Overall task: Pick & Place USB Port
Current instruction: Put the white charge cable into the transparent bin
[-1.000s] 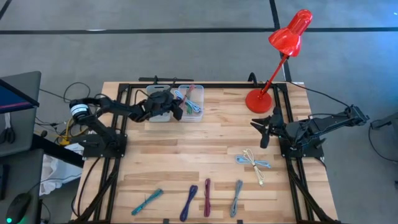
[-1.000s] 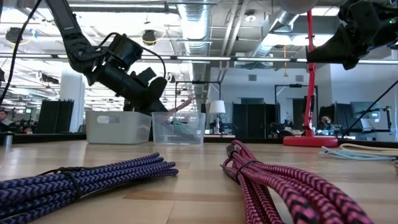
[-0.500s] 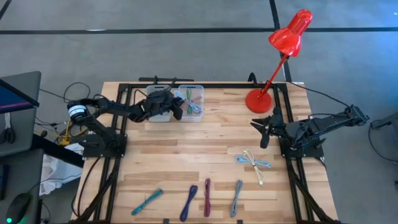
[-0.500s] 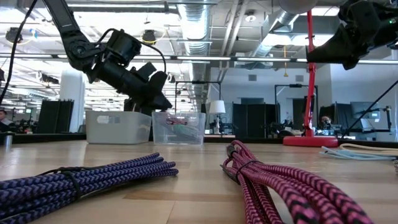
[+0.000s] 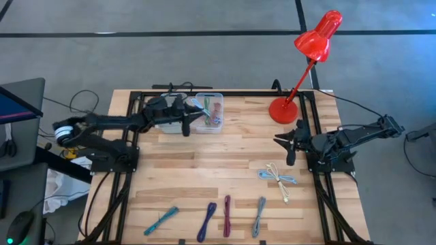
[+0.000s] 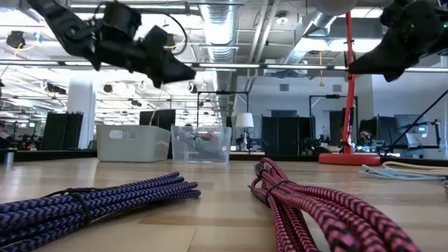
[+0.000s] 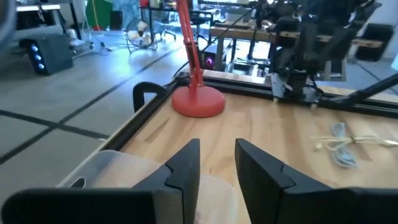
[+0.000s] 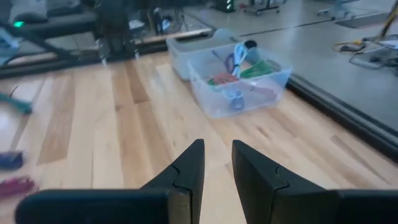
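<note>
The bundled USB cables are the task's objects. Several lie in the clear bin (image 5: 211, 113) (image 8: 239, 78) at the table's far side. On the wood lie a white and light-blue bundle (image 5: 278, 178), and near the front edge a teal (image 5: 161, 219), a purple (image 5: 207, 221) (image 6: 84, 206), a magenta (image 5: 227, 215) (image 6: 315, 210) and a grey one (image 5: 259, 216). My left gripper (image 5: 185, 125) (image 6: 180, 71) (image 7: 217, 155) hangs open and empty, high above the bins. My right gripper (image 5: 285, 145) (image 8: 217, 155) waits open and empty near the right edge, raised.
A white bin (image 5: 172, 120) (image 6: 133, 143) stands against the clear one on its left. A red desk lamp has its base (image 5: 283, 109) on the far right of the table, its head reaching beyond the far edge. Black rails (image 5: 136, 177) frame the tabletop. Bare wood lies in the middle.
My left gripper has risen well above the bins from just over the clear bin, the arm stretching out flatter. The right arm has kept still.
</note>
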Controlling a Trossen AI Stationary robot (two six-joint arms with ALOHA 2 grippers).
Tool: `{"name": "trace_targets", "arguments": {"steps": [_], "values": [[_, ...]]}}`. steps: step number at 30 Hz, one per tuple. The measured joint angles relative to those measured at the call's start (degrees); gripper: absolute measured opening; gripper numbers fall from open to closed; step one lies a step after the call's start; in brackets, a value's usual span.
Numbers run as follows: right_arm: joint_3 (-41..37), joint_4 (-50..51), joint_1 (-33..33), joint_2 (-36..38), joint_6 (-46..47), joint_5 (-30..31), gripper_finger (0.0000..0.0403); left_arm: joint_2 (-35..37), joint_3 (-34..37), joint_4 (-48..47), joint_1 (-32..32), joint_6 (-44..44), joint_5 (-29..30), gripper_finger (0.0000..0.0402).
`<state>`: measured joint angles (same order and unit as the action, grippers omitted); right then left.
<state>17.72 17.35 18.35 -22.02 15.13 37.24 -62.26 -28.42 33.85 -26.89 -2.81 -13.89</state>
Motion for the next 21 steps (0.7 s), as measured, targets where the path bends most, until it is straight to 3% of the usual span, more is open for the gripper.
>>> {"name": "trace_targets", "arguments": {"steps": [9,15,21], "values": [[0.0,2.1,0.0,0.0,0.0,-0.4,0.0075,15.0,0.1,-19.8,2.5,0.0,-0.8,0.0101],[0.0,2.3,0.0,0.0,1.2,-0.6,0.0075,19.8,0.1,-21.9,6.2,0.1,-0.8,0.0102],[0.0,11.7,0.0,-0.2,11.6,-9.2,0.0075,21.1,0.1,-22.2,8.9,0.5,-0.8,0.0102]]}}
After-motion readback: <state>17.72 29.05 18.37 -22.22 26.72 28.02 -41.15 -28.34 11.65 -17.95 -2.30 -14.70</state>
